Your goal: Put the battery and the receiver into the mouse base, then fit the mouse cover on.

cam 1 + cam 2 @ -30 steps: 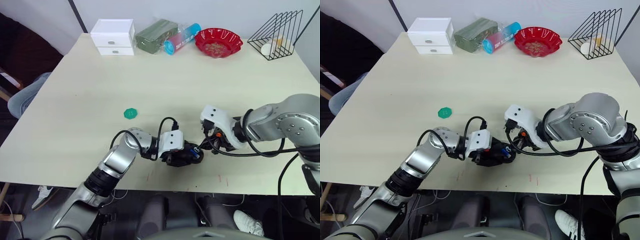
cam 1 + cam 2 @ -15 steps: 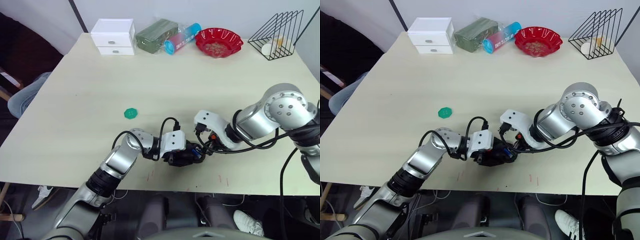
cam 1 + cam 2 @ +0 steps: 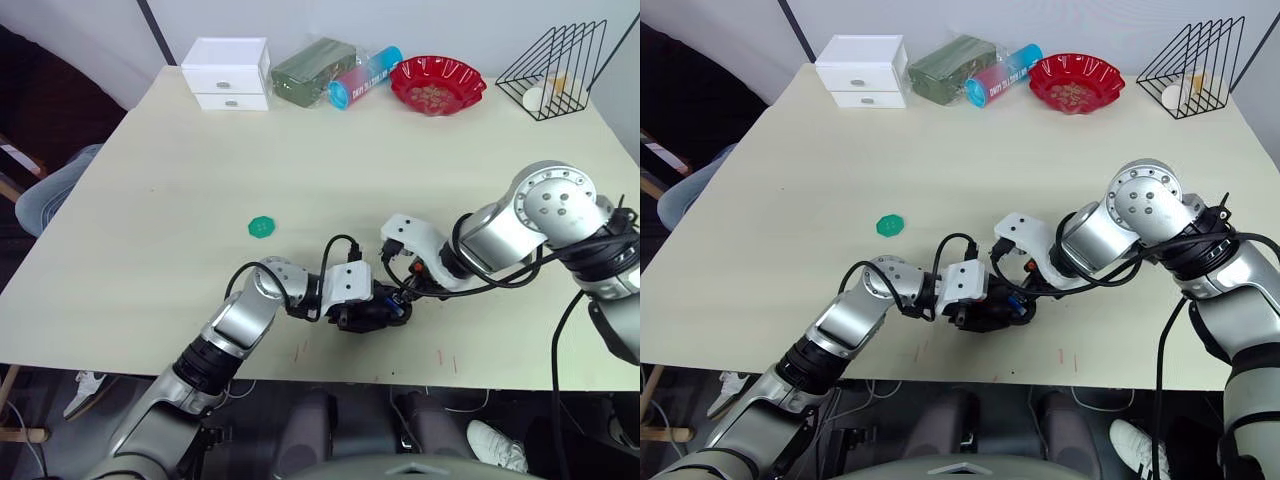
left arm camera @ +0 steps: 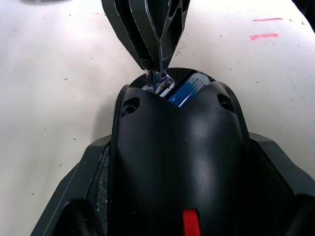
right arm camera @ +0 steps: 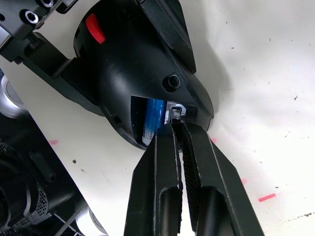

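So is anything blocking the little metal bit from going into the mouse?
Nothing visible is. The right gripper pinches the receiver right at the mouse base's opening, beside the blue battery already lying inside. The left gripper holds the base.

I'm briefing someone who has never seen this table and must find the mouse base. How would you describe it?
Start at the table's near edge, where the two grippers meet. The mouse base is the black oval shell that the left gripper holds, with the right gripper's tips reaching into its opening. A red switch and the blue of the battery inside set it apart.
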### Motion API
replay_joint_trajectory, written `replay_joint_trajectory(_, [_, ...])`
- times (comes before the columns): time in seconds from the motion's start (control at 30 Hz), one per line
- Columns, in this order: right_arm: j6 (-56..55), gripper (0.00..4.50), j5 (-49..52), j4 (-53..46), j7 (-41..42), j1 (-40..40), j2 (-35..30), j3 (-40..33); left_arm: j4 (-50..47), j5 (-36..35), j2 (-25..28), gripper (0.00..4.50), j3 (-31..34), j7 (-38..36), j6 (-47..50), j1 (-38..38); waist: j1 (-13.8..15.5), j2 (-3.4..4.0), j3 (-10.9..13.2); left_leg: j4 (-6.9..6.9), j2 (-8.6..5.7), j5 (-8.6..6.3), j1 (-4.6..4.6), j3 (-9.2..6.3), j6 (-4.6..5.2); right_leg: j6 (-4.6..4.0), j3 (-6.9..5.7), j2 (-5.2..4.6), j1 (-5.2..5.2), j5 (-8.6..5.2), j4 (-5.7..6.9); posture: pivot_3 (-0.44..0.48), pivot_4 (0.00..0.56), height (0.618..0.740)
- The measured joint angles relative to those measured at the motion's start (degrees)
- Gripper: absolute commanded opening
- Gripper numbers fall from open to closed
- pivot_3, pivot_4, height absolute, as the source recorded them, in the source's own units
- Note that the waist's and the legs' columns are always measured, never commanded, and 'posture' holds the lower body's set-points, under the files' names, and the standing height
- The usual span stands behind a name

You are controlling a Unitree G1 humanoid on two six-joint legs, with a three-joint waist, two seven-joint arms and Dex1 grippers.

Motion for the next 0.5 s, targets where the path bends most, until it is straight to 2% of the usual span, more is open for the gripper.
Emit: replay_joint_trajectory(0.5, [-0.47,0.00,3.03,1.03,-3.90,-0.29,-0.05,1.55,-0.47,0.32,-0.03,2.94,-0.39,0.53,0.24,0.03,-0.01,0.01,-0.03,-0.01,0.02,0.00,0.00,-0.01,0.01,0.00,-0.01,0.00,0.00,0.00,-0.04,0.000,0.150,0.740])
